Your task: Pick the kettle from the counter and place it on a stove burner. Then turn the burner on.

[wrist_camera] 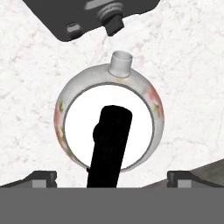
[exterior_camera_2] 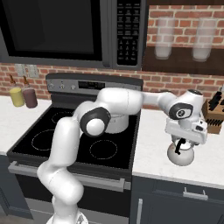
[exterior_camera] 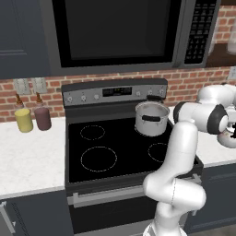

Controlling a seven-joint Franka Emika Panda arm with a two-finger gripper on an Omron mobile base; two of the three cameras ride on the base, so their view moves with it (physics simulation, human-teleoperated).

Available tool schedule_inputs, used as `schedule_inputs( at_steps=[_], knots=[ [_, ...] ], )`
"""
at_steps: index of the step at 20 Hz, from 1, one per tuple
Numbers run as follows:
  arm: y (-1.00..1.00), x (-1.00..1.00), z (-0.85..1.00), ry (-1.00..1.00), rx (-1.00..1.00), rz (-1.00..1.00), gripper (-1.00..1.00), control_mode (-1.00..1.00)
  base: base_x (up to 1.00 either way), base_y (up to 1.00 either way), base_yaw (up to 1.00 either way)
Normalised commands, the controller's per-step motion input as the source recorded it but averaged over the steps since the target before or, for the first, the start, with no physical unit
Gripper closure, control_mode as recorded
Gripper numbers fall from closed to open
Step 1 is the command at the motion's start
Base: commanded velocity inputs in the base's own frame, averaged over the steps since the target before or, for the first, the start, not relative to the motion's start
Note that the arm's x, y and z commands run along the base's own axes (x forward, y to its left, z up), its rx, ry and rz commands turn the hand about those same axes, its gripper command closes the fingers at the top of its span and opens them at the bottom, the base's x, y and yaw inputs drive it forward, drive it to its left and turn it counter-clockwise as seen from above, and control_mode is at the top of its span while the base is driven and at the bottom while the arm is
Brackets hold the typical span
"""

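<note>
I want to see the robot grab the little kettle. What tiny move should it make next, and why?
Probably lower the hand straight down, then close. In the hand view, the kettle sits right below on the counter, its black handle between the open fingertips, which are not yet around it.

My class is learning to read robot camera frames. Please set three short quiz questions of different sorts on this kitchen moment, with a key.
1. True or false: the kettle stands on the cooktop.
2. Multiple choice: what sits on the back right of the cooktop? A) a grey pot B) a knife block C) a yellow bottle
3. Fill in: in the hand view, the claw hangs over the kettle's black ______.

Key:
1. False; it is on the counter, right of the stove.
2. A, the grey pot.
3. Handle; the fingertips stand apart on either side of it.
</note>
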Motion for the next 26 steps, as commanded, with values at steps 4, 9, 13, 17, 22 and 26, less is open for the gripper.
schedule_inputs(
  at_steps=[4,9,13,17,22,26],
  knots=[
    [0.0,0.01,-0.05,0.0,0.0,0.0,-1.0,-1.0,0.0,0.0,0.0],
    [0.0,0.04,0.0,0.0,0.0,0.0,-1.0,-1.0,0.0,0.0,0.0],
    [0.0,0.0,0.0,0.0,0.0,0.0,-1.0,-1.0,0.0,0.0,0.0],
    [0.0,0.0,0.0,0.0,0.0,0.0,-1.0,-1.0,0.0,0.0,0.0],
    [0.0,0.0,0.0,0.0,0.0,0.0,1.0,-1.0,0.0,0.0,0.0],
    [0.0,0.0,0.0,0.0,0.0,0.0,1.0,-1.0,0.0,0.0,0.0]
  ],
)
